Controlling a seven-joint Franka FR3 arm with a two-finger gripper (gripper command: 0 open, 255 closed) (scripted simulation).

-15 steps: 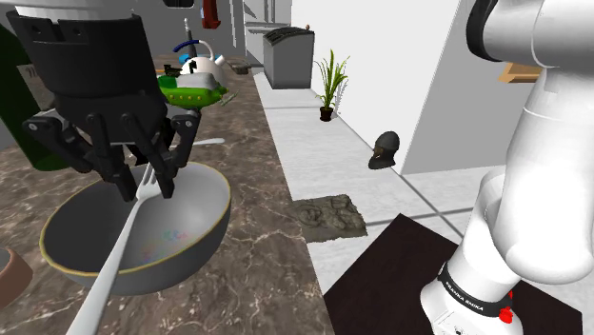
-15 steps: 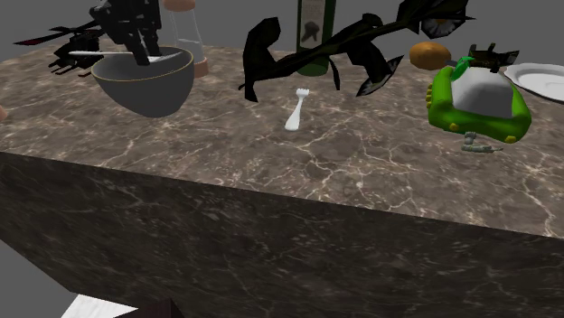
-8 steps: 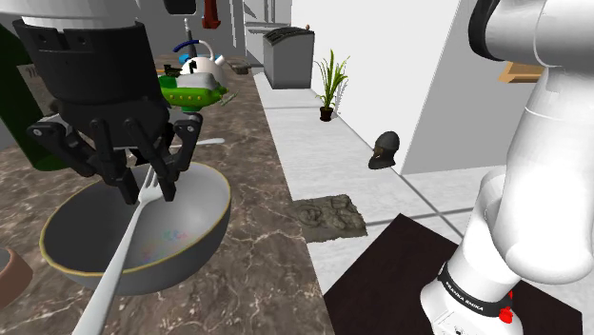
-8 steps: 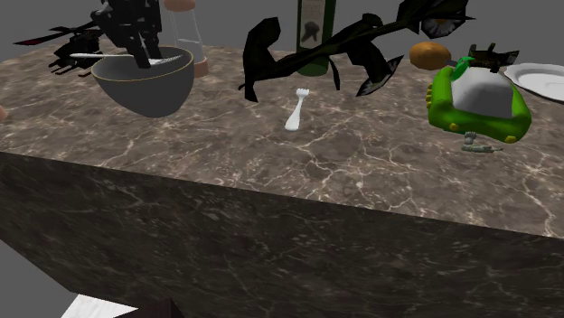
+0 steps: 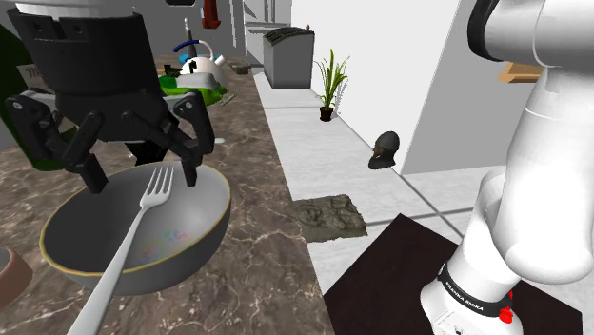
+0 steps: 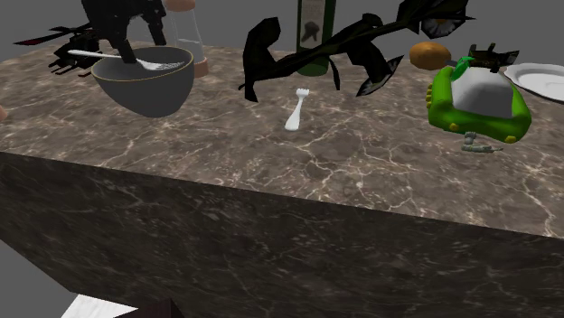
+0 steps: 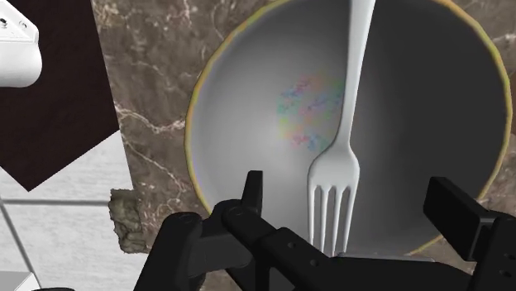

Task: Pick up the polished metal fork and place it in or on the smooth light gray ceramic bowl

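A grey bowl [image 5: 211, 207] with a thin yellowish rim stands on the marble counter [image 5: 257, 238]. A pale metal fork [image 5: 143, 224] lies across it, tines inside and handle sticking out over the rim. My black gripper [image 5: 143, 171] hangs just above the tines, open, with its fingers apart on either side and not touching the fork. In the wrist view the fork [image 7: 346, 116] runs over the bowl's inner wall [image 7: 248, 107] between the spread fingers [image 7: 252, 188]. From the second exterior view the fork [image 6: 117, 57] rests on top of the bowl [image 6: 145, 90].
A small white utensil [image 6: 296, 111] lies mid-counter. A green and white object [image 6: 474, 104], a dark green bottle [image 6: 314, 36], a white plate [image 6: 542, 79] and a rounded brown object [image 5: 9, 276] also stand there. The counter's edge [image 5: 295, 238] drops to the floor beside the stand.
The gripper has gone from shut on the fork to open, its fingers spreading wide. The fork has left the grip and now lies across the bowl.
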